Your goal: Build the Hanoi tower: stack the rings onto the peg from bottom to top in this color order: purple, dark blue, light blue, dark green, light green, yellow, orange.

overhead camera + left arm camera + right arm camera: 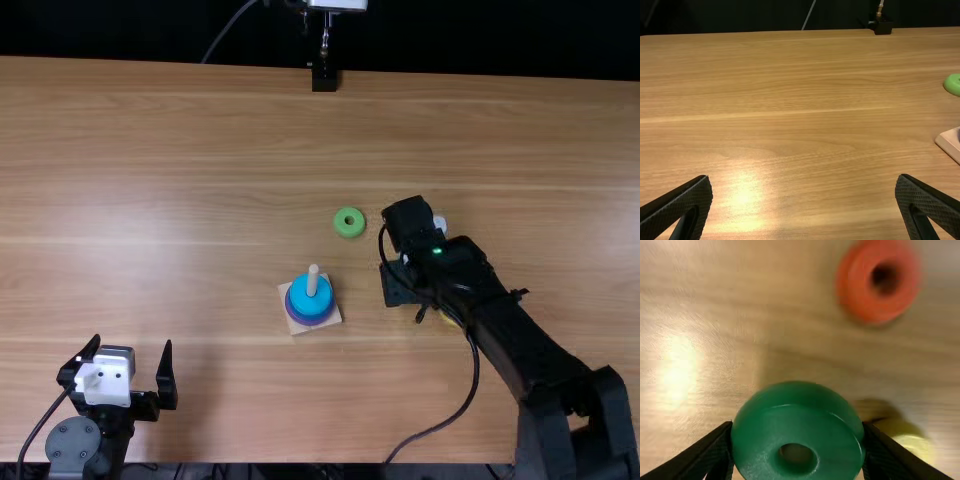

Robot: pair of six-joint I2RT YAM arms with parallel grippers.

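I'm watching the R gripper [797, 427], & it's gripping the dk green ring [790, 410] by its sides, one finger each side, hole unblocked. Judging by the wrist cam, the ring is prob. hanging clear of the tabletop. The peg [313, 280] is standing apart from that pincer, over on its L-arm side, w/ the lt blue ring [322, 297] sitting around it & a purple ring [306, 320] showing underneath, on the wooden base [334, 317]. Can't tell the dk blue one apart from here. Dk green is looking like the right next pc.

For doing this well, the arm is needing to bring the ring across above peg-top ht, so it isn't knocking the peg sideways. It's wanting the ring kept level, hole centred over the tip before any lowering, then straight down, slow. If the rim is catching, backing up a bit & re-centring is beating pushing. Fingers should be opening only once the ring is lying flat on lt blue, & evenly, w/o dragging the stack.

The lt green ring [341, 228] is lying beyond the R pincer, toward its L-arm side; the orange ring [855, 285] is lying apart from its fingertips, the yellow ring [915, 445] near one finger. The L gripper [133, 344] is waiting empty, fingers spread wide, well apart from the stack.
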